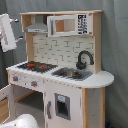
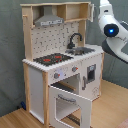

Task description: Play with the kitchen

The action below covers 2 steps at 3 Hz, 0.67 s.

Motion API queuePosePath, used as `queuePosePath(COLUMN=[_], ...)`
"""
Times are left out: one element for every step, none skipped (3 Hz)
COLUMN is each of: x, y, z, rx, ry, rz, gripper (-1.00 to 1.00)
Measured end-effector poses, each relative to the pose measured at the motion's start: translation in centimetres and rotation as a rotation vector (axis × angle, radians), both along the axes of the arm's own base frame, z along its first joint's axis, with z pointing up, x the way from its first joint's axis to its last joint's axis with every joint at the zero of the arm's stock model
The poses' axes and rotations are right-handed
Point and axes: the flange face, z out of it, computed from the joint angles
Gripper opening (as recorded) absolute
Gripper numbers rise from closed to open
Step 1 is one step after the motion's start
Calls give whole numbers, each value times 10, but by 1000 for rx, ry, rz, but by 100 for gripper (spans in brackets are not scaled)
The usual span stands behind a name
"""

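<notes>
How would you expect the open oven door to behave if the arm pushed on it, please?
The oven door hangs open in the second exterior view, so it would probably swing on its hinge rather than resist. It looks like a thin, light panel. The kitchen looks broad-based and would likely stay put.

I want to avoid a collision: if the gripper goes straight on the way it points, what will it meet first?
Probably the hood of the kitchen: in the first exterior view the gripper seems to point at it from the first exterior view's left. Depth is unclear.
</notes>
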Motion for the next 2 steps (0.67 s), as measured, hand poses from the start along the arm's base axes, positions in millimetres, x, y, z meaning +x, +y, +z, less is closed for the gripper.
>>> queuePosePath(x=[-15, -23], y=[-16, -32], z=[-3, -6], rx=[21, 45], ry=[-18, -38], rz=[-53, -104], gripper=[100, 100])
